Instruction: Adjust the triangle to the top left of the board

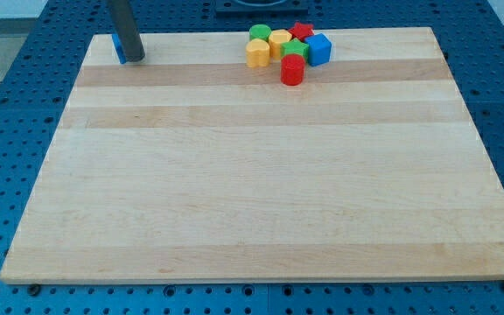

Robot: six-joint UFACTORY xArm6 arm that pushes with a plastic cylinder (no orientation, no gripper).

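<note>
My tip [134,59] sat at the bench's [252,192] top left corner, touching the blue triangle [119,49], mostly hidden behind the rod. No pincer existed to report. I judged the task nearly done; other blocks clustered mid top edge.

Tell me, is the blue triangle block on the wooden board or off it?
On: the blue triangle block sits inside the wooden board top-left corner, mostly hidden behind my tip.

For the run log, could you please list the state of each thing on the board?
tip: down on the board's top left corner, touching the blue block.
blue block: at top left, mostly hidden behind the rod; shape unclear.
cluster: red, green, yellow and blue blocks packed together at top centre, away from the tip.
board: flat.
</note>
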